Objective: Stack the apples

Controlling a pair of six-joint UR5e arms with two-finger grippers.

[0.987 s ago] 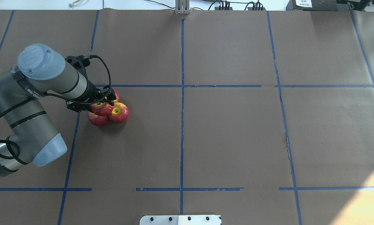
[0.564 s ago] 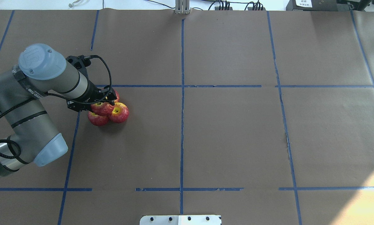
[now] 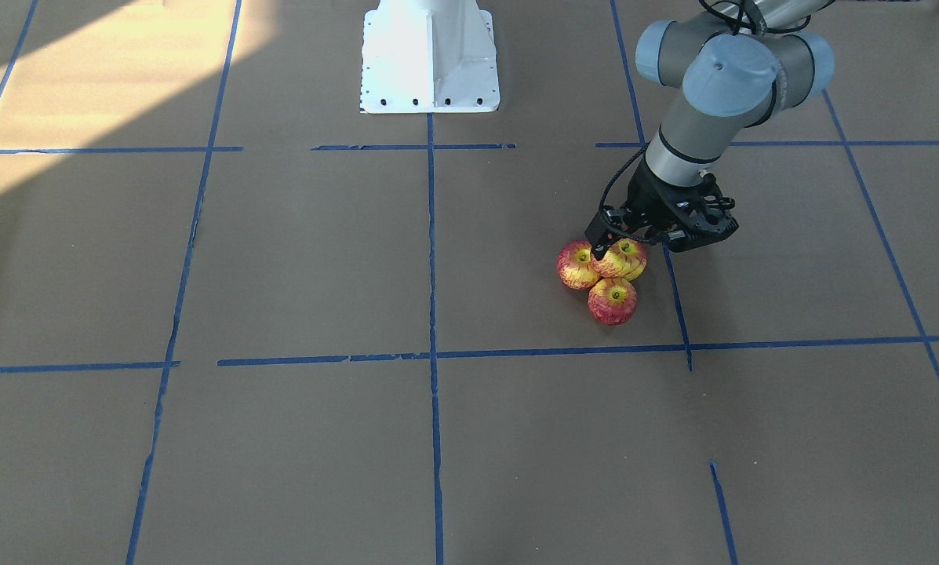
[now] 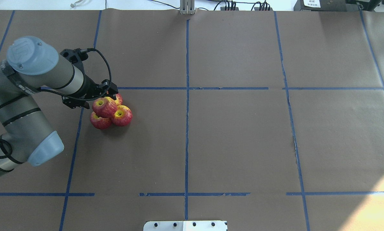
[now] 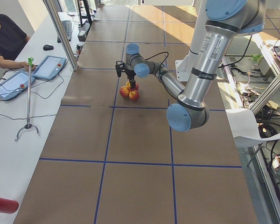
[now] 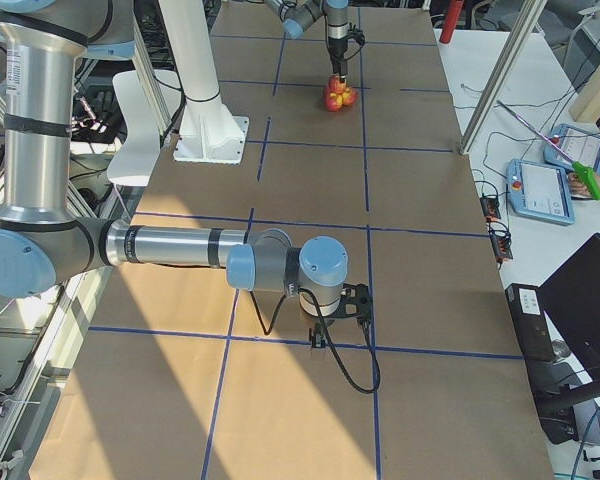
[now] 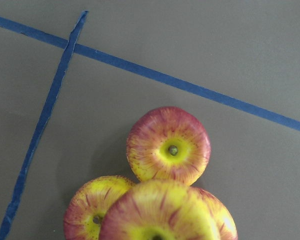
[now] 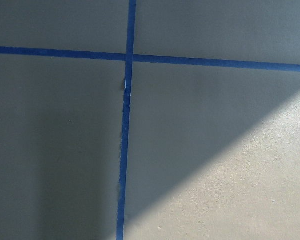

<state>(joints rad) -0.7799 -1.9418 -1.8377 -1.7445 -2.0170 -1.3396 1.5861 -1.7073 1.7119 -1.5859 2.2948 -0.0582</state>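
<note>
- My right hand (image 6: 330, 335) hangs low over the worktop (image 4: 236, 134); it is fully open.
- My left hand (image 4: 111, 94) hovers close above the top apple (image 4: 104, 107), fingers apart, holding nothing.
- It rests on three lower apples (image 4: 122, 115), clustered touching.

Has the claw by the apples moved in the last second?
Yes. The left gripper has pulled back off the top apple, toward the blue tape line beyond it.
</note>
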